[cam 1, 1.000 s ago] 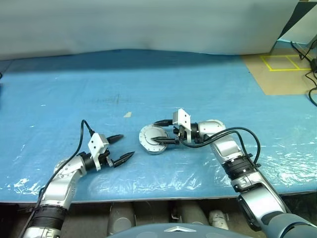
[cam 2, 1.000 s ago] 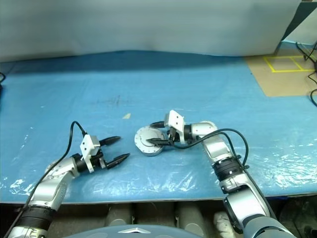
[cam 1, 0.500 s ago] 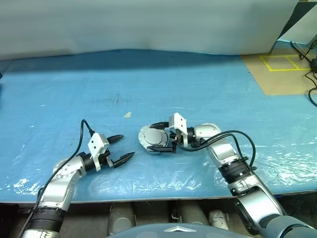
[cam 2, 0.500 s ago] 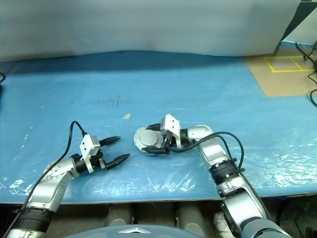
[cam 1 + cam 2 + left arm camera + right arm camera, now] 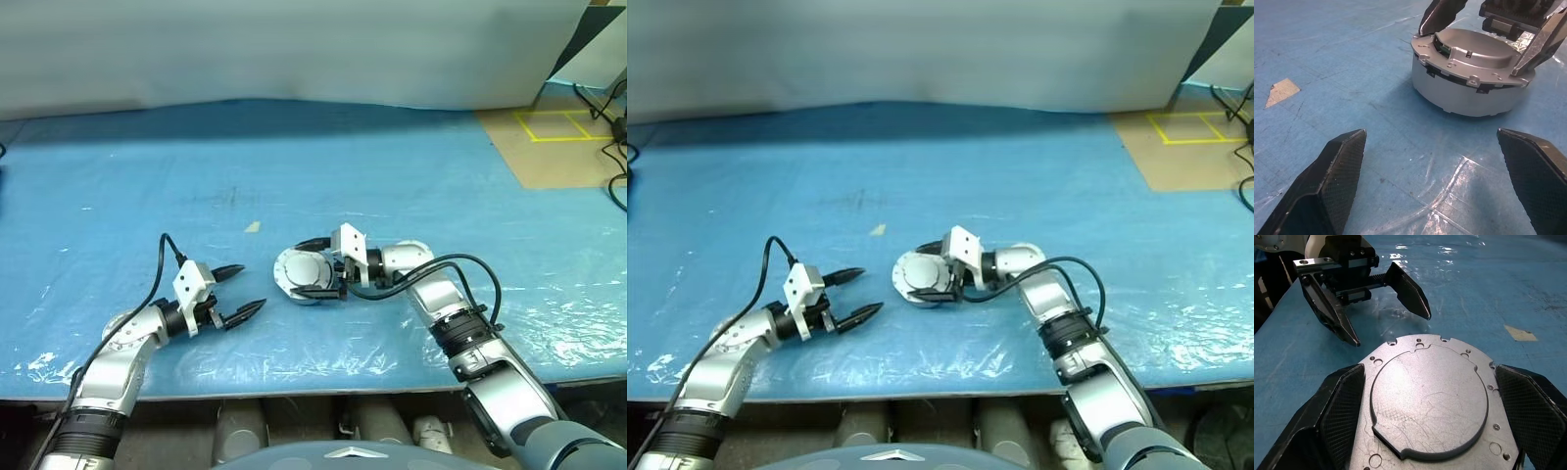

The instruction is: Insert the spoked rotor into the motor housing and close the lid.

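One round silver motor housing [image 5: 1469, 93] — lid [image 5: 1427, 406] shut, plain top w/ screw holes.

We see a blue plastic-covered surface [image 5: 294, 166] with a small tan scrap [image 5: 253, 226] lying on it. Beyond its far right corner is brown floor [image 5: 578, 147] marked with yellow tape [image 5: 560, 123] and black cables [image 5: 612, 117].

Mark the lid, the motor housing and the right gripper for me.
lid [image 5: 1427, 399], right wrist view, on its plain silver top.
motor housing [image 5: 1464, 100], left wrist view, on its side wall.
right gripper [image 5: 312, 268], left eye view, midway between its fingertips.
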